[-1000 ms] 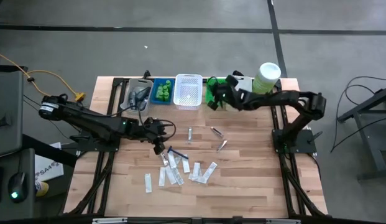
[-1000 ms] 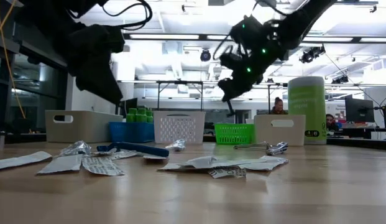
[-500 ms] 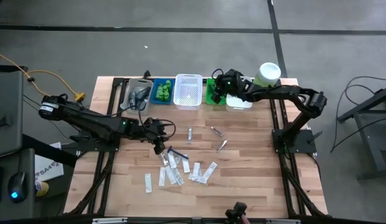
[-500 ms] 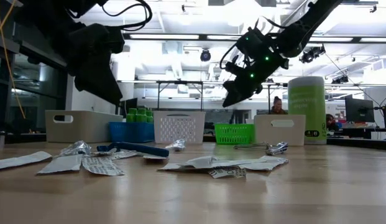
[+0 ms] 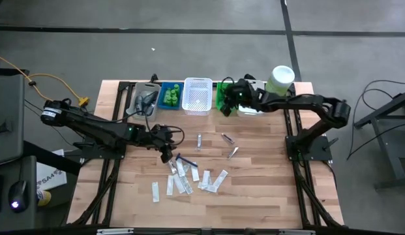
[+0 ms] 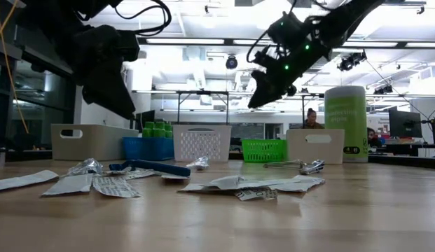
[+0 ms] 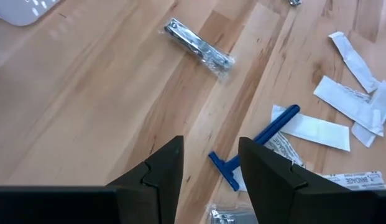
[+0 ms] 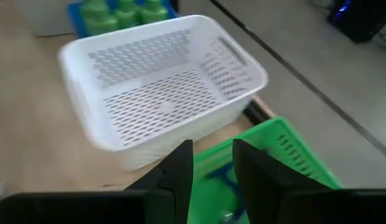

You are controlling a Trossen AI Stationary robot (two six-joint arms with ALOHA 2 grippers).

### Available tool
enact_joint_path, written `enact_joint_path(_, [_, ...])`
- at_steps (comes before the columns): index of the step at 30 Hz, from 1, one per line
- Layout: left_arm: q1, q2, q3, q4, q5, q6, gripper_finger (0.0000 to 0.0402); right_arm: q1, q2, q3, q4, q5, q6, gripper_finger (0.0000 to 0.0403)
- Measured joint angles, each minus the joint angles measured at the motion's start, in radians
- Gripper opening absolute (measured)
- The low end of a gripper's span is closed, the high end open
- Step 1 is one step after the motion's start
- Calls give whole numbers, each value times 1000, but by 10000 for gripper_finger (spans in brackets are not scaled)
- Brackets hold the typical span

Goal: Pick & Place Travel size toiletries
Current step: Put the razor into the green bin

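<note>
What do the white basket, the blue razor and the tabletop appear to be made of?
White basket: likely moulded plastic, matte, with walls and floor pierced by rows of slots. Blue razor: apparently plastic, one-piece handle in uniform glossy blue. Tabletop: wood, seemingly sealed butcher-block, with grain and plank seams showing.

I can read "BANDAGE" on the sachets; the print on the canister (image 6: 345, 123) stays illegible.
</note>
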Motion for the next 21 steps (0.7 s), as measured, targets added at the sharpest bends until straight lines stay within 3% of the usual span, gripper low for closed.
enact_joint_path(3, [0, 2, 0, 2, 48, 28, 154, 46, -19, 0, -70, -3, 36, 107])
enact_joint_path(6, [0, 28, 0, 4, 143, 198, 154, 103, -21, 0, -127, -6, 58, 107])
enact_joint_path(13, [2, 83, 0, 46, 170, 576, 159, 218, -21, 0, -263, -20, 81, 107])
enact_joint_path(21, [2, 143, 1, 184, 191, 675, 230, 329, -35, 0, -270, 2, 147, 107])
